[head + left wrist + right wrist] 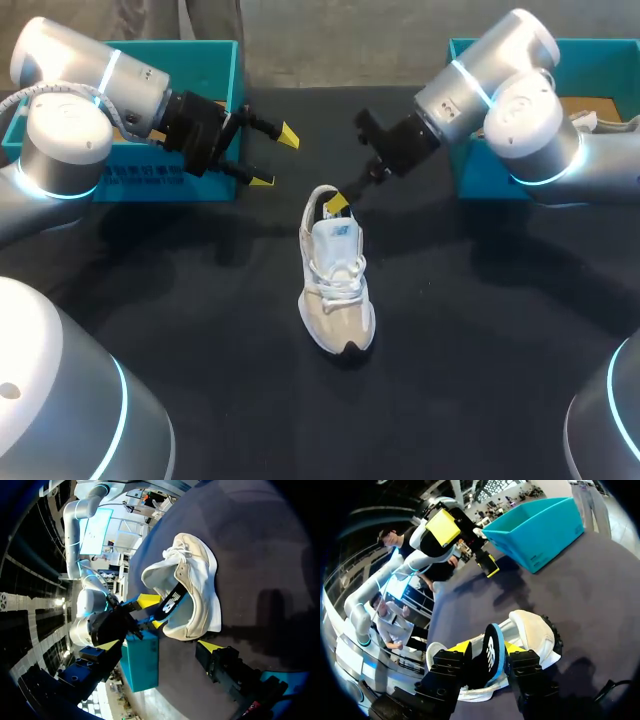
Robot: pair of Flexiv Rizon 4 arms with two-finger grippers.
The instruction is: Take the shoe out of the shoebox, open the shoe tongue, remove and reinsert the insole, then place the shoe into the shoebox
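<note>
Grasping the insole point(493, 647), the right gripper point(338, 203) has both yellow tips clamped on it from two sides, at the heel opening of the shoe point(337, 290). The insole is dark with a blue edge, and its rear end stands lifted out of the opening. It bears a white logo; a blue mark also shows on the pale tongue.

The shoe, white and beige with white laces, stands upright on the black table point(470, 380) near its middle, toe pointing toward the robot's base.

The left gripper point(272, 158) hangs released, fingers spread wide and holding nothing, near the shoe's heel on its left and apart from it.

Behind the left gripper stands a teal shoebox point(215, 50). Its front wall carries a line of print too small to make out. A second teal shoebox point(480, 175) stands at the far right, behind the right arm. It holds something pale that cannot be identified.
</note>
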